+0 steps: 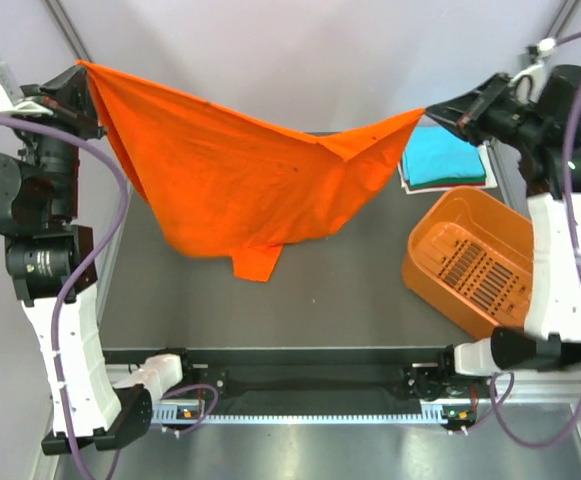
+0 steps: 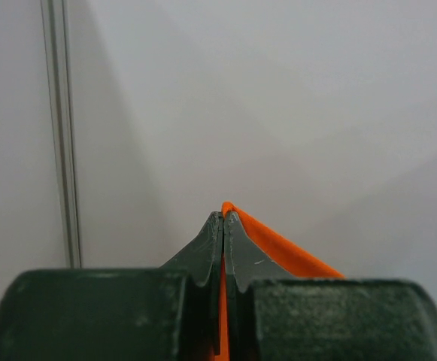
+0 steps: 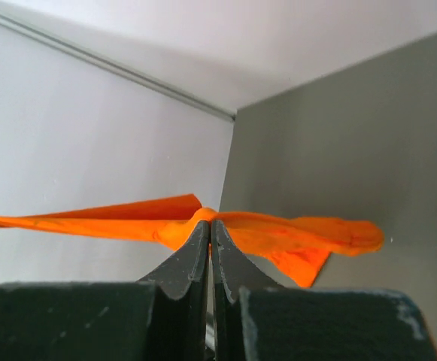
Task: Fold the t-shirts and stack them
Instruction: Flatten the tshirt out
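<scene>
Closest in its wrist view, the left gripper has its dark jaws pressed tight on a thin edge of the orange t-shirt. The right gripper pinches another corner of it the same way. From above, the shirt hangs stretched between the two raised grippers, high at both ends and sagging in the middle. It is plain bright orange with loose folds, and one flap dangles lowest near the centre; whether that flap touches the table cannot be told. Bare grey tabletop lies between the hanging cloth and the near rail. On the right side sits the orange slotted basket, close beside the right arm. Behind it, at the far right corner, the turquoise t-shirt lies folded square on top of a white layer and a dark one.
</scene>
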You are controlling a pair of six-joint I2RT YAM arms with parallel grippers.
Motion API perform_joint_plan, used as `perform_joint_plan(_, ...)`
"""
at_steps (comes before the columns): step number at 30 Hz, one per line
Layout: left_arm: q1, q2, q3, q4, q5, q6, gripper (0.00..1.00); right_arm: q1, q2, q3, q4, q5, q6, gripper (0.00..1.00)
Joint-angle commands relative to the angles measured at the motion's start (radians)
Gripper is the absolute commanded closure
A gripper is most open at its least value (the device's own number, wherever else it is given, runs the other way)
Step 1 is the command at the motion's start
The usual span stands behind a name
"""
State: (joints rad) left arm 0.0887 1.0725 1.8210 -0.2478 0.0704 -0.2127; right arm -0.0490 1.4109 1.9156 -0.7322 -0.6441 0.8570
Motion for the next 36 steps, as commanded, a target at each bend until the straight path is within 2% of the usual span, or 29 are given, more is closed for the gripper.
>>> perform_joint_plan(1,0.000,-0.060,0.087,-0.022,-0.001,-0.022,1.00,-0.009,-0.223,0.088,-0.068,0.132,-0.029,1.00)
perform_joint_plan(5,0.002,-0.120,0.080,-0.045,0.015,-0.089,1.00,-0.009,-0.392,0.059,-0.121,0.170,-0.041,1.00)
perform_joint_plan(8,0.002,-0.169,0.031,-0.045,0.048,-0.120,1.00,-0.009,-0.446,0.074,-0.156,0.176,-0.039,1.00)
perform_joint_plan(11,0.000,-0.206,-0.034,-0.057,0.033,-0.114,1.00,-0.009,-0.437,0.126,-0.182,0.172,-0.033,1.00)
perform_joint_plan(16,0.000,-0.174,-0.111,-0.056,0.052,-0.083,1.00,-0.009,-0.354,0.129,-0.096,0.176,-0.018,1.00)
perform_joint_plan(20,0.000,-0.077,-0.155,0.004,0.138,-0.099,1.00,-0.009,-0.227,0.068,0.095,0.155,0.037,1.00)
perform_joint_plan(24,0.000,0.052,-0.189,0.109,0.166,-0.102,1.00,-0.008,-0.052,0.118,0.235,0.161,0.039,1.00)
perform_joint_plan(26,0.000,0.104,-0.213,0.187,0.164,-0.103,1.00,-0.006,0.084,0.190,0.258,0.158,0.040,1.00)
perform_joint_plan(27,0.002,0.124,-0.236,0.279,0.163,-0.108,1.00,-0.003,0.136,0.227,0.278,0.147,0.040,1.00)
perform_joint_plan(30,-0.001,0.228,-0.212,0.405,0.154,-0.108,1.00,0.000,0.360,0.469,0.303,0.123,0.082,1.00)
perform_joint_plan(31,-0.001,0.257,-0.198,0.436,0.149,-0.105,1.00,-0.002,0.417,0.606,0.313,0.121,0.102,1.00)
perform_joint_plan(32,-0.001,0.315,-0.184,0.465,0.157,-0.100,1.00,-0.006,0.503,0.656,0.335,0.118,0.129,1.00)
perform_joint_plan(36,-0.004,0.423,-0.071,0.565,0.184,-0.062,1.00,-0.034,0.531,0.631,0.546,0.141,0.266,1.00)
